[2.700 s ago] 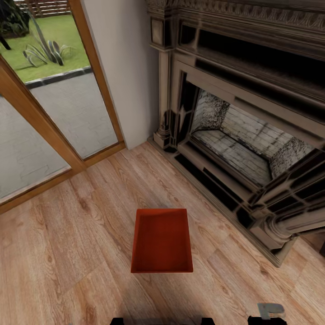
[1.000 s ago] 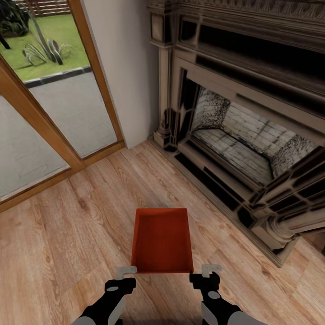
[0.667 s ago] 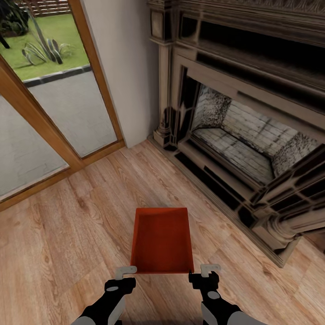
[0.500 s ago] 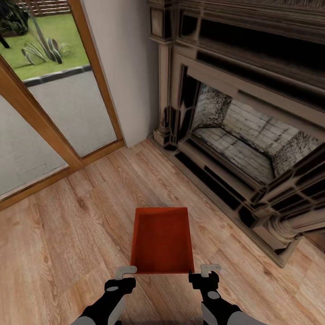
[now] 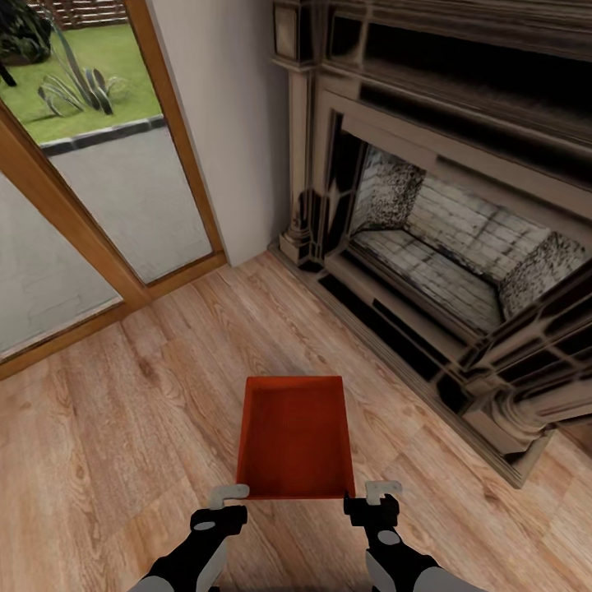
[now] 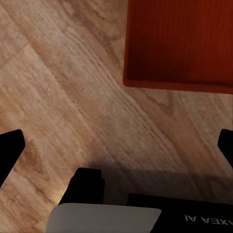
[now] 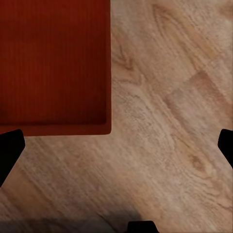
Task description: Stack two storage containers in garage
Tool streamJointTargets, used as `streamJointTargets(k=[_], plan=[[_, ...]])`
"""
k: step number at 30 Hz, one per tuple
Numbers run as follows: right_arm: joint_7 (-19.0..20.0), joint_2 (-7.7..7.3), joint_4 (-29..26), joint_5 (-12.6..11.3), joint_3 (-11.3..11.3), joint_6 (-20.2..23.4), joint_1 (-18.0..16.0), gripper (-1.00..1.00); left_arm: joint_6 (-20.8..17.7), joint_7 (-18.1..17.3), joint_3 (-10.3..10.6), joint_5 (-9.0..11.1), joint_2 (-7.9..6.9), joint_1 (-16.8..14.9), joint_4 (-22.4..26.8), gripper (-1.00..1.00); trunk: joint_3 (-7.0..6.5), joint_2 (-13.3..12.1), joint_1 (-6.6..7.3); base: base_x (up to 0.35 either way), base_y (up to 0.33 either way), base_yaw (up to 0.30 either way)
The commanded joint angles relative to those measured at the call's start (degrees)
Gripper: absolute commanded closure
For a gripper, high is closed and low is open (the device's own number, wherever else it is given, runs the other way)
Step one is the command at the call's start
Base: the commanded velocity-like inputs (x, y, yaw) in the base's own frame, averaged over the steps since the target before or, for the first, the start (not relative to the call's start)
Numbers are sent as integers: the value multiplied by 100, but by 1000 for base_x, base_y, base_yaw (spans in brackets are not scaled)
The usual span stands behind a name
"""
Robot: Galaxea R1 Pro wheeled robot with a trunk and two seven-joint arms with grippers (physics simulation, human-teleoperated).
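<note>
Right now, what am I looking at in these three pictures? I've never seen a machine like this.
This is a simulated wheeled robot with two arms, each ending in a two-fingered pincer. The big picture comes from a camera on its head, looking down; the other two come from cameras on its wrists, looking along the fingers. On the wood floor sits an open orange-red bin, empty inside. Beside it are a fireplace and a glass door to the garden. The left pincer and right pincer hover at the bin's two near corners. Both look open and hold nothing: each wrist picture shows a bin corner over bare floor, with dark fingertips spread wide apart.
</note>
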State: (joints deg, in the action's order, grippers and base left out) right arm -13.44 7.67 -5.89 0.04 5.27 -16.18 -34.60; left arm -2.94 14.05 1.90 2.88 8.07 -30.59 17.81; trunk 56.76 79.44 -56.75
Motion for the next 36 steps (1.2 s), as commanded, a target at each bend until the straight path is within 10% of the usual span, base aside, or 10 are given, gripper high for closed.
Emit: streamJointTargets(k=[1, 36], plan=[[-53, 4, 7, -5, 46, -7, -3, -100, -31, 27, 21, 29, -2, 1, 12, -100, 21, 43, -22, 0, 0, 0], [122, -61, 27, -17, 42, -42, -3, -100, -312, 500, 39, 47, 1, 1, 487, -100, 650, 1447, -791, 0, 0, 0]])
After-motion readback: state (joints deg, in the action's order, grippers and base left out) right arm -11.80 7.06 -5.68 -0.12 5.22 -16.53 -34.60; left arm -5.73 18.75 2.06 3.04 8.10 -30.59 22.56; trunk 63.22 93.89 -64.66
